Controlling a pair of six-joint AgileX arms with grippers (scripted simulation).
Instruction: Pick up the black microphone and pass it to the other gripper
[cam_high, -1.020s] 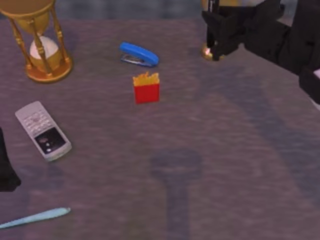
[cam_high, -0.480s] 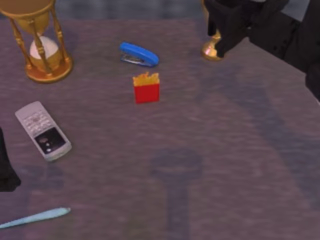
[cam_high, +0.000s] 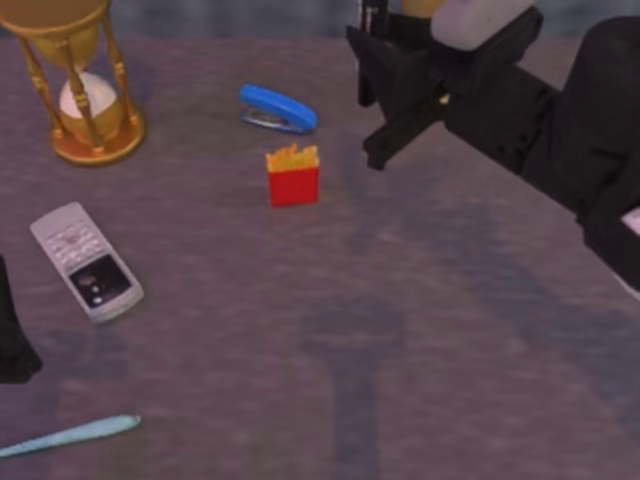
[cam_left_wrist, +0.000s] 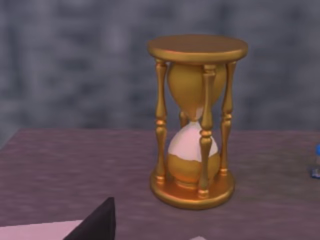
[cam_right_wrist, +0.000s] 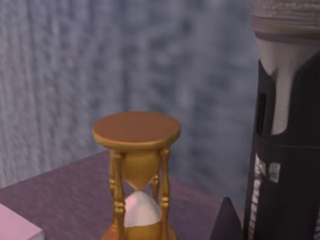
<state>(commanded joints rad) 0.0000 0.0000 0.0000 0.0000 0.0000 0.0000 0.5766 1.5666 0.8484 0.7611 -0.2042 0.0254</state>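
Lifted since earlier frame: right gripper (cam_high: 385, 95) holds black microphone (cam_right_wrist: 285, 125) upright. Transfer step; next, left gripper (cam_high: 12, 340) must approach.

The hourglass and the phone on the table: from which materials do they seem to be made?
The hourglass looks like polished brass or gilded metal: gold colour with soft highlights on its turned posts, and clear glass bulbs holding white sand. The phone looks like matte silver-grey plastic, perhaps painted metal, with a dark glossy screen. Neither look settles the material for certain.
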